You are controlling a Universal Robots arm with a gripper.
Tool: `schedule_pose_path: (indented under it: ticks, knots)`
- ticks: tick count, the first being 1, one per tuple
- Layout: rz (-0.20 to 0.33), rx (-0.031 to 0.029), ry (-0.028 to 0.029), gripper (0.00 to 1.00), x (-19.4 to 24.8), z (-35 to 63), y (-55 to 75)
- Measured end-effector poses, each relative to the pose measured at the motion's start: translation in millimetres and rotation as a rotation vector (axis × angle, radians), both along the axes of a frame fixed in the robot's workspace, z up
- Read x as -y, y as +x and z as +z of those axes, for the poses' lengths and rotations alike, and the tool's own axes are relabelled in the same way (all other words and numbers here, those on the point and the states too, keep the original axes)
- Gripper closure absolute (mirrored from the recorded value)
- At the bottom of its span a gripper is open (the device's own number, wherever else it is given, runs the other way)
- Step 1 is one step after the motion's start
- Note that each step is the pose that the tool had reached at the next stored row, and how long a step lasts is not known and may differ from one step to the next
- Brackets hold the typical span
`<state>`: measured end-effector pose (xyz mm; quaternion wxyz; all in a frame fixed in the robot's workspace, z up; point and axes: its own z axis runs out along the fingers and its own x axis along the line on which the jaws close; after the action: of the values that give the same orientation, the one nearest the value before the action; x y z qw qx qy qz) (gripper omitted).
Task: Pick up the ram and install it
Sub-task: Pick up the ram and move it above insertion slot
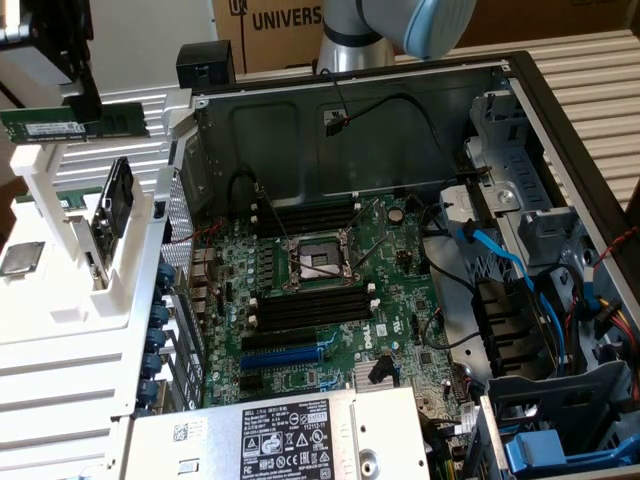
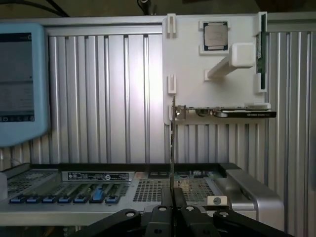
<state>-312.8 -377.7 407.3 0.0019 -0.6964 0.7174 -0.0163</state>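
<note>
gripper [image 1: 85,105] aloft, ram [image 1: 40,127] clamped level

The cardboard box [image 1: 285,20] carries large dark letters, "UNIVERS", cut off by the arm [image 1: 350,45]. The black label [image 1: 290,440] on the power supply [image 1: 390,425] seems to begin with "DELL"; its fine print is unreadable, as is the pale sticker [image 1: 45,128] on the ram [image 1: 120,120].
</note>
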Motion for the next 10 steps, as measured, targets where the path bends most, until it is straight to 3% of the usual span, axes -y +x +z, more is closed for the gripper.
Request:
schedule_pose_path:
  ticks: [7, 10]
  knots:
    - [0.000, 0.0006, 0.0000, 0.87, 0.2, 2.7, 22.4]
    - [0.000, 0.0008, -0.0001, 0.87, 0.4, 3.7, 37.6]
